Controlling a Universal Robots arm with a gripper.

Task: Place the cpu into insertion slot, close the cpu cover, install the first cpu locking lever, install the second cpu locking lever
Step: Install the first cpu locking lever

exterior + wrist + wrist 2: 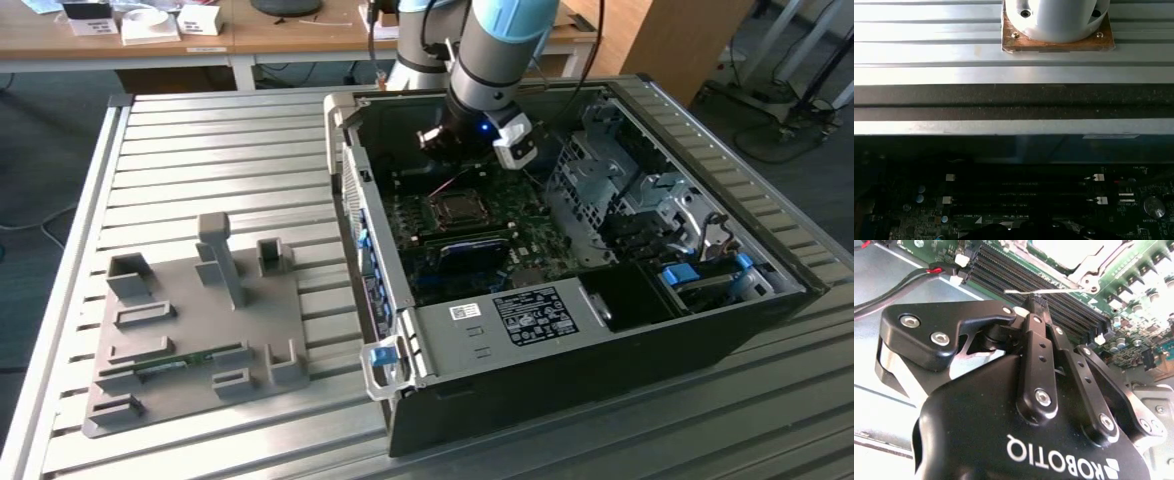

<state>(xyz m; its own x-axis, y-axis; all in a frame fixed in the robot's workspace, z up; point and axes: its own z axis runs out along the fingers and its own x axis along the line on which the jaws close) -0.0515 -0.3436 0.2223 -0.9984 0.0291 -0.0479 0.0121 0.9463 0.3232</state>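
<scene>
Two jaws of yours, clenched, sit at the thin silver locking lever (1064, 289) beside the cpu cover (1081, 269); memory slots (1019, 275) lie alongside.

I'm watching the arm (487, 72) in the exterior view: a silver-grey tube is carrying a light-blue joint cap (514, 20) and running into a black wrist (461, 132), where a small blue light (481, 127) is glowing beside a white bracket (515, 146). In the second wrist view the gripper (1030, 307) is showing glossy black, with a rounded body and linkage bars pinned by silver hex screws (1043, 397); white lettering (1054, 460) is running across it. In the first wrist view the base (1056, 20) is looking white and round, on a coppery square plate (1011, 44) with small corner screws.
</scene>
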